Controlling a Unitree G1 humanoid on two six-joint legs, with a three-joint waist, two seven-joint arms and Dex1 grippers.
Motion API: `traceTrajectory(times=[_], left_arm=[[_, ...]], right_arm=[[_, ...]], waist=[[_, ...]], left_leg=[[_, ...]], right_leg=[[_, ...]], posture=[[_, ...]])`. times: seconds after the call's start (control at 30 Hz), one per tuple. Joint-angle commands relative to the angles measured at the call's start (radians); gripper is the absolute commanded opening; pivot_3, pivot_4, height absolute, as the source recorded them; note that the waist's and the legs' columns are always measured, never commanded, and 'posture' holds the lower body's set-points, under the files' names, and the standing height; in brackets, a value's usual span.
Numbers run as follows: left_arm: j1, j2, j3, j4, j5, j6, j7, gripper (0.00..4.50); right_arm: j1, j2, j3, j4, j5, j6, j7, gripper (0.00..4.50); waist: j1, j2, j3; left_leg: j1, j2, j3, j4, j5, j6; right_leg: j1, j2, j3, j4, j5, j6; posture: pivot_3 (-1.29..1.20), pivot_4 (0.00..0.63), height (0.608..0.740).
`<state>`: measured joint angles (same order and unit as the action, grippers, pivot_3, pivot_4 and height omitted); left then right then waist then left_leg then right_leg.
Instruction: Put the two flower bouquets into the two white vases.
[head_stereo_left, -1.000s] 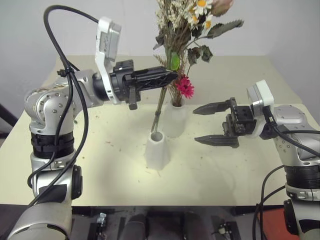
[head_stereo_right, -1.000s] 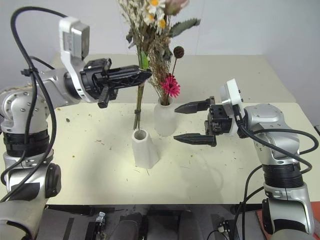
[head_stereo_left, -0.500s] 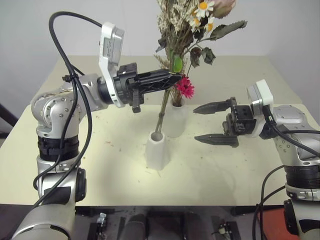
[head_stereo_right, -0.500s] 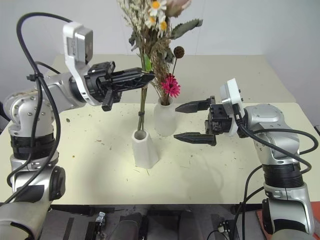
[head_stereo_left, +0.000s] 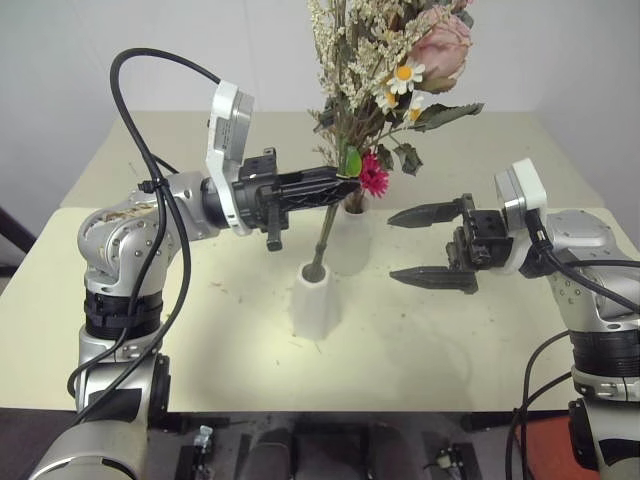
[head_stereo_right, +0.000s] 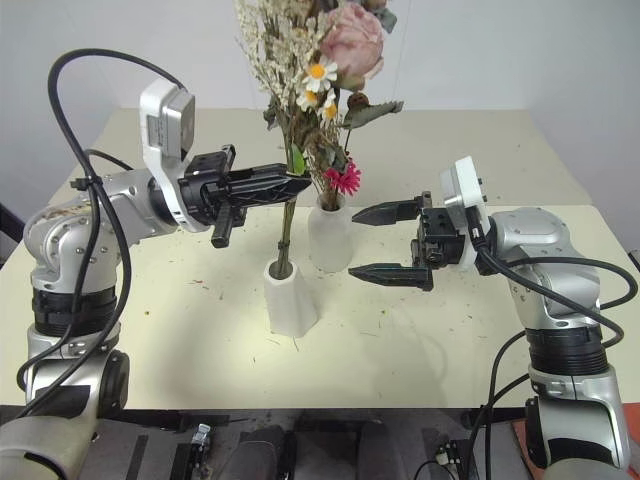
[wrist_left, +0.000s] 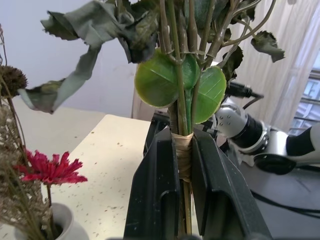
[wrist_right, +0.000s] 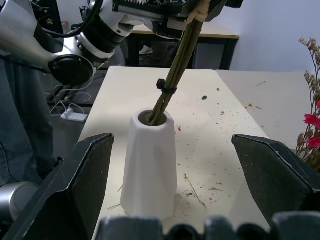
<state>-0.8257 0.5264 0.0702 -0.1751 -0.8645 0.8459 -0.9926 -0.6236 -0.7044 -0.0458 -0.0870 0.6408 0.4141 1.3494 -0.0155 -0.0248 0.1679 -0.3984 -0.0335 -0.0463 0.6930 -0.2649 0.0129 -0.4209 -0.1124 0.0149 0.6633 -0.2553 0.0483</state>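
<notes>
My left gripper (head_stereo_left: 347, 179) is shut on the wrapped stems of the fuller bouquet (head_stereo_left: 385, 70), the one with cream sprigs, green leaves and a pale pink rose (head_stereo_right: 352, 35). The stem ends sit inside the mouth of the tapered white vase (head_stereo_left: 318, 300), and the bunch leans slightly. Just behind it stands the rounded white vase (head_stereo_left: 352, 245), holding the slim tan bouquet with its magenta daisy (head_stereo_left: 373, 178). To the right of both vases my right gripper (head_stereo_left: 391, 247) is open and level, pointing at them with nothing between its fingers.
Both vases stand on a cream table (head_stereo_left: 200, 340) speckled with dried plant crumbs. A second table (head_stereo_left: 480, 140) joins it behind. Bare tabletop lies in front of the vases and to their left.
My left gripper has come down with the fuller bouquet, so its stems reach deeper into the tapered vase. The right gripper has stayed where it was.
</notes>
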Motion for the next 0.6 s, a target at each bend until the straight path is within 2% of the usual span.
traceTrajectory(times=[0.03,0.33,0.4,0.6], left_arm=[[0.024,0.012,-0.001,-0.049,0.015,-0.045,-0.012,0.11],[0.088,0.018,-0.013,-0.064,0.033,-0.059,-0.008,0.11],[0.098,0.032,-0.01,-0.074,0.026,-0.043,-0.016,0.83],[0.133,0.077,0.025,-0.106,-0.022,-0.007,-0.015,2.56]], right_arm=[[-0.025,-0.011,-0.018,0.002,0.001,-0.014,0.006,4.5],[-0.027,-0.02,-0.022,0.026,-0.011,-0.02,0.018,4.5],[-0.024,-0.02,-0.023,0.025,-0.012,-0.021,0.017,4.5],[-0.015,-0.019,-0.025,0.027,-0.016,-0.023,0.017,4.5]], waist=[[0.0,0.0,0.0],[0.0,0.0,0.0],[0.0,0.0,0.0],[0.001,0.0,0.0]], left_leg=[[0.0,0.0,0.0,0.0,0.0,0.0],[0.0,0.0,0.0,0.0,0.0,0.0],[0.0,0.0,0.0,0.0,0.0,0.0],[0.0,0.0,0.0,0.0,0.0,0.0]], right_leg=[[0.0,0.0,0.0,0.0,0.0,0.0],[0.0,0.0,0.0,0.0,0.0,0.0],[0.0,0.0,0.0,0.0,0.0,0.0],[0.0,0.0,0.0,0.0,0.0,0.0]], posture=[[0.0,0.15,0.74],[0.0,0.15,0.74],[0.0,0.15,0.74],[0.0,0.15,0.74]])
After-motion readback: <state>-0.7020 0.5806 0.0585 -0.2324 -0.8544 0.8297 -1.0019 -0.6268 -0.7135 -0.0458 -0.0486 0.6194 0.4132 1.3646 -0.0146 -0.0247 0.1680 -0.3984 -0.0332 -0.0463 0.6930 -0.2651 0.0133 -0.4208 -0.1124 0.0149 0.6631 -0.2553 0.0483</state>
